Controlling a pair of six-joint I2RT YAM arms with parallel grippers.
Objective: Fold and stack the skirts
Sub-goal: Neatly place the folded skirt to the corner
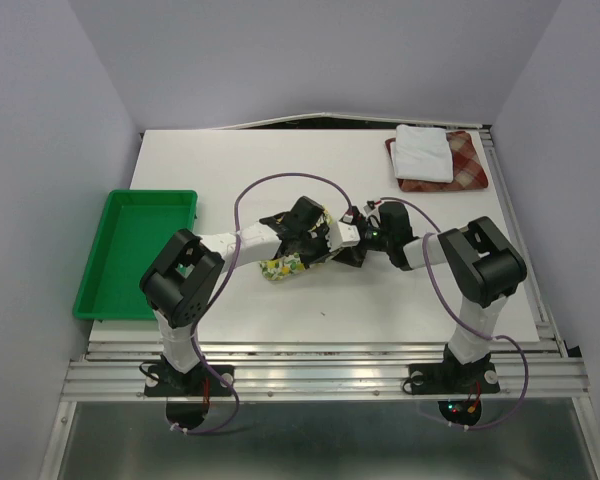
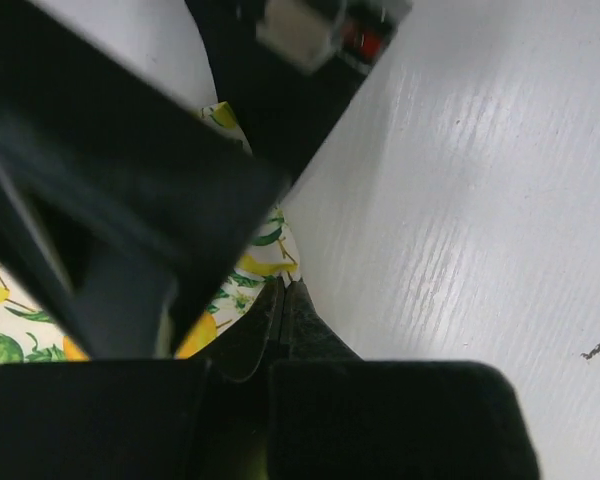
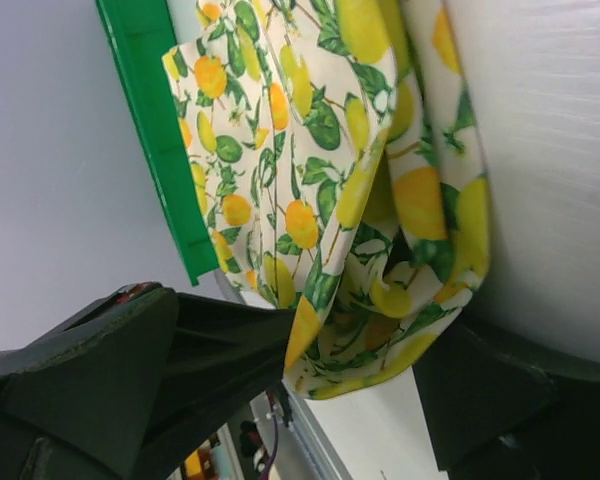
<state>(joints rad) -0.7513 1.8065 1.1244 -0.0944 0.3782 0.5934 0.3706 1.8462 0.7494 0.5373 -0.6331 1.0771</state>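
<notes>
The fruit-print skirt (image 1: 282, 267) lies bunched at mid-table, mostly hidden under both arms. My left gripper (image 1: 310, 245) is shut, and in the left wrist view its tips (image 2: 283, 288) meet on the edge of the fruit-print skirt (image 2: 248, 272). My right gripper (image 1: 344, 254) faces it from the right and stands open. In the right wrist view a folded bulge of the skirt (image 3: 310, 150) sits between the wide-apart fingers of the right gripper (image 3: 365, 345). The white skirt (image 1: 423, 150) lies folded on the plaid skirt (image 1: 471, 165) at the back right.
A green plastic tray (image 1: 130, 250) sits at the table's left edge and shows behind the cloth in the right wrist view (image 3: 150, 120). The two wrists are close together at the centre. Purple cables loop above each arm.
</notes>
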